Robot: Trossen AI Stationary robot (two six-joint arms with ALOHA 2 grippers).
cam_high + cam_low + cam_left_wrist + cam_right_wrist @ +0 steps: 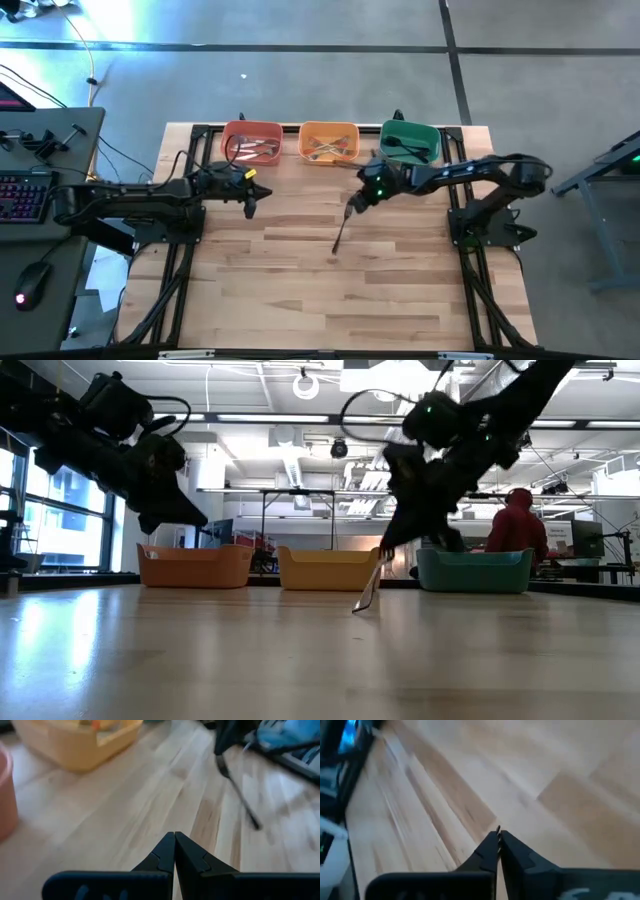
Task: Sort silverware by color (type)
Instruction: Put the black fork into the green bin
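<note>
The right claw (352, 205) hangs over the middle of the light wooden counter (300, 290), its fingers pressed together on the upper end of a slim black-handled fork (342, 232); the fork slants down from the claw so that its lower end meets the counter just below it, as the low view shows. Nothing else lies loose on the boards nearer than the claw, so this looks like the last piece to be sorted. Off to the claw's left side the left claw (250, 205) waits above the counter, its fingers pressed together on nothing. Beyond both claws three plastic bins stand in a row at the far edge: a salmon-orange bin (228, 135) and a yellow-orange bin (305, 135), each already holding silverware, and a green bin (432, 135) nearest the right claw, with dark pieces inside. What remains, by my judgement, is carrying this fork to its matching bin.
</note>
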